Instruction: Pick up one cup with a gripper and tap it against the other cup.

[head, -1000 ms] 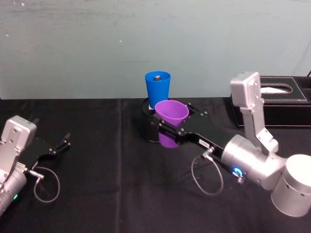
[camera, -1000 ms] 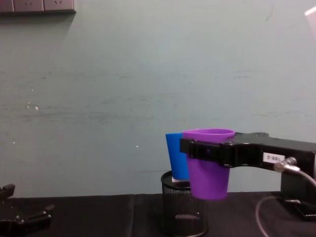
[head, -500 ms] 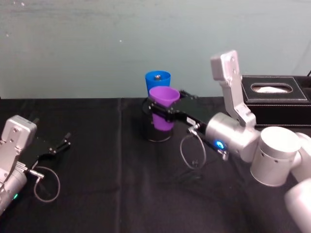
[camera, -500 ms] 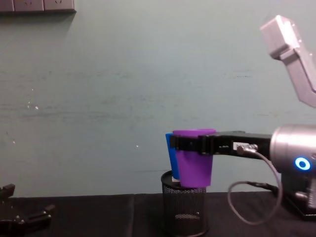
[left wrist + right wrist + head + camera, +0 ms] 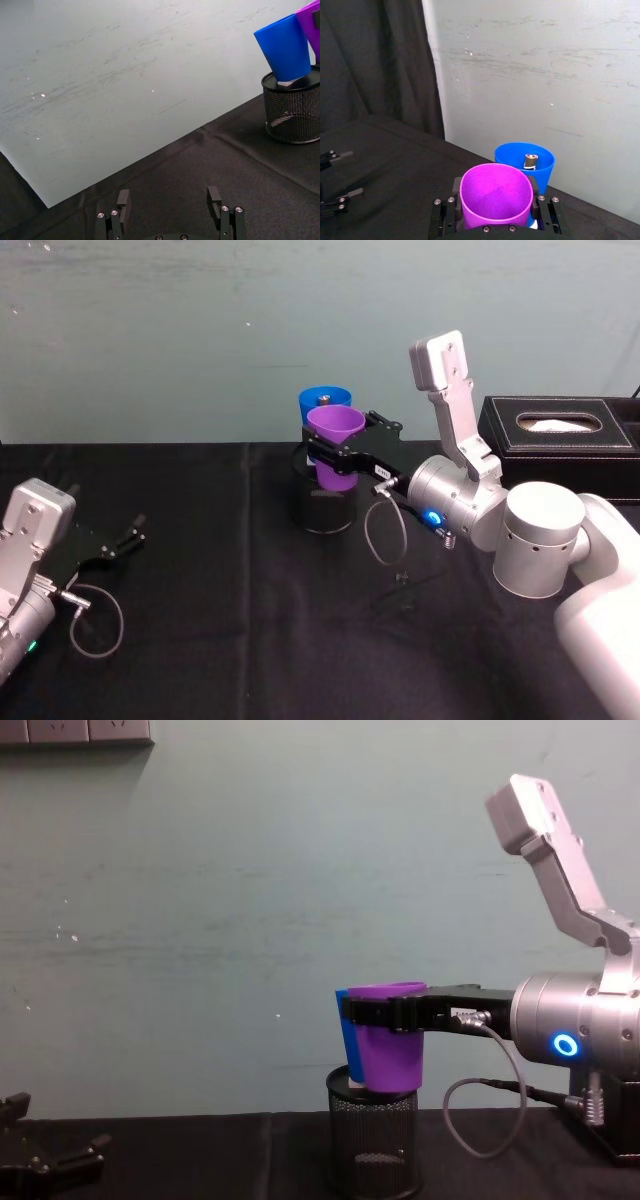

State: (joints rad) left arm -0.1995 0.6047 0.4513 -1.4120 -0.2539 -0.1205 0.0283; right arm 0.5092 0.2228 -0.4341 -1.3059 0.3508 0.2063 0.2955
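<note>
Purple cup (image 5: pixel 334 430) squeezed in right gripper's (image 5: pixel 336 456) fingers, above mesh holder (image 5: pixel 322 515) near tabletop's (image 5: pixel 200 620) back edge, blue cup (image 5: pixel 322 400) half hidden behind it, touching unclear, tissue box (image 5: pixel 560 455) nearby, left gripper (image 5: pixel 168 194) fingers wide apart

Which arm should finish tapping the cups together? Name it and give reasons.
Right. The right gripper is shut on the purple cup, held right beside the blue cup on the mesh holder. The left gripper hangs open and empty, far off above the table.
</note>
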